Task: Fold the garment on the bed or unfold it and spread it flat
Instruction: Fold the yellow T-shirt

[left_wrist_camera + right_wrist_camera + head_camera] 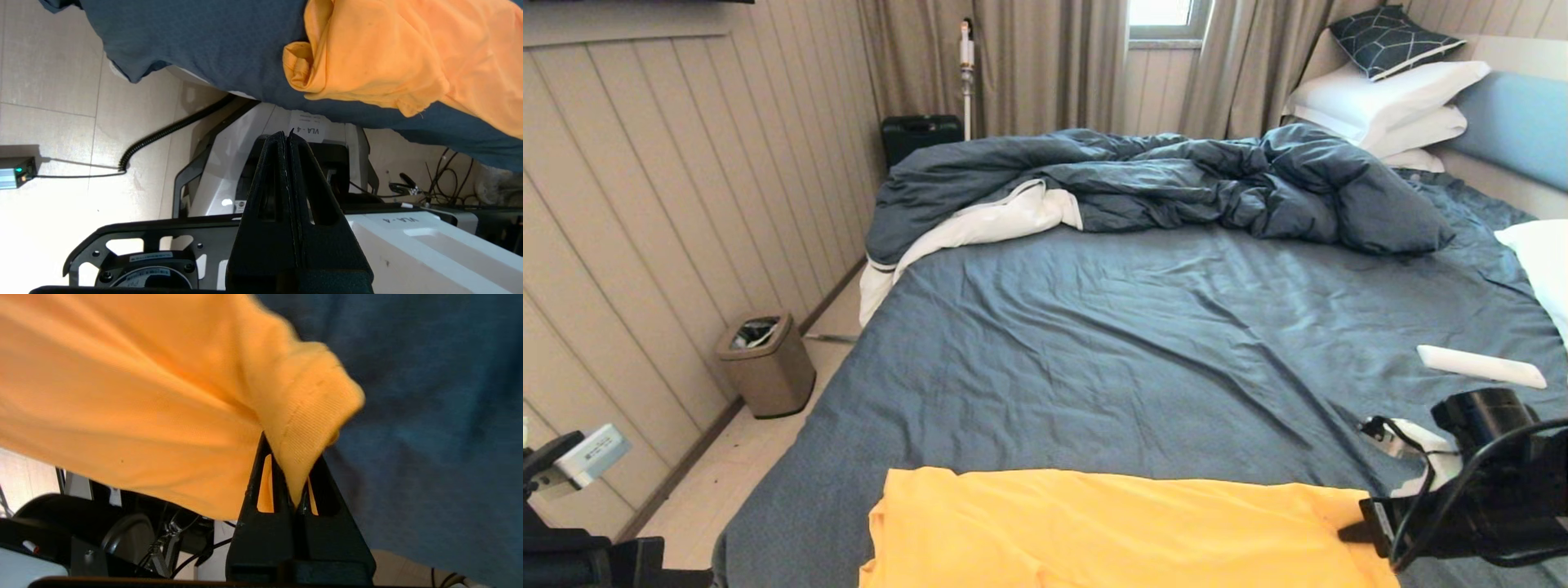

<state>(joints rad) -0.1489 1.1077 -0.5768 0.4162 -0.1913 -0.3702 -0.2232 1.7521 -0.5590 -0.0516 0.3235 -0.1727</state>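
My right hand [295, 465] is pinching a bunched corner of the yellow garment [143, 388] between its two fingers, at the near right corner of the cloth as the head view shows it. The garment [1111, 531] is lying spread across the near edge of the bed [1143, 343], plain side up, on the slate-blue sheet. My left hand [287, 136] is hanging clenched on nothing beside the bed's near left corner, over the floor and apart from a rolled sleeve of the garment. Farther out, a white remote-like bar [1480, 367] is resting on the sheet to the right, and the rumpled dark-blue duvet [1176, 184] is lying heaped near the pillows [1388, 102].
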